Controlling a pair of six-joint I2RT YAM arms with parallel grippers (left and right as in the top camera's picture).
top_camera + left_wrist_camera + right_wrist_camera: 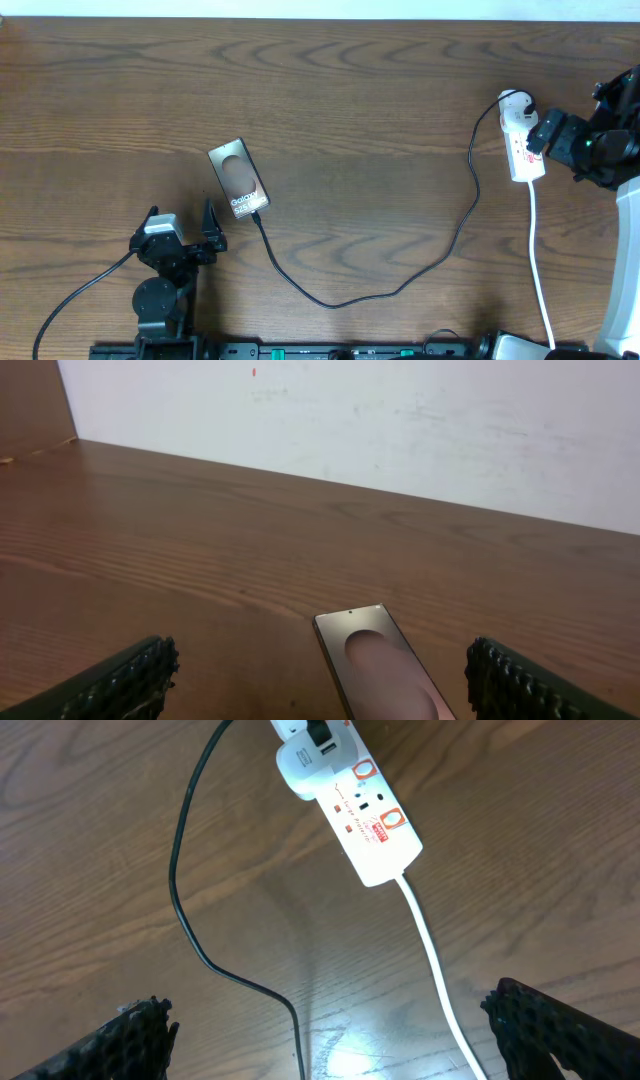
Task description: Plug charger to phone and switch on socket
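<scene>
Hovering at the left, the left gripper (180,212) is standing wide open, holding nothing, just beside the phone (239,178), which is lying flat on the table (380,90). The charger (340,303) is trailing from the phone's near end across to the socket (520,150), where the right gripper (330,1015) is gaping wide and empty.

- The strip along the far edge of the table (300,60) is open wood, with free passage from left to right.
- The charger (340,305) lies across the near middle, between the phone (239,178) and the socket (522,140).
- The white cord (540,270) bars the near right side.
</scene>
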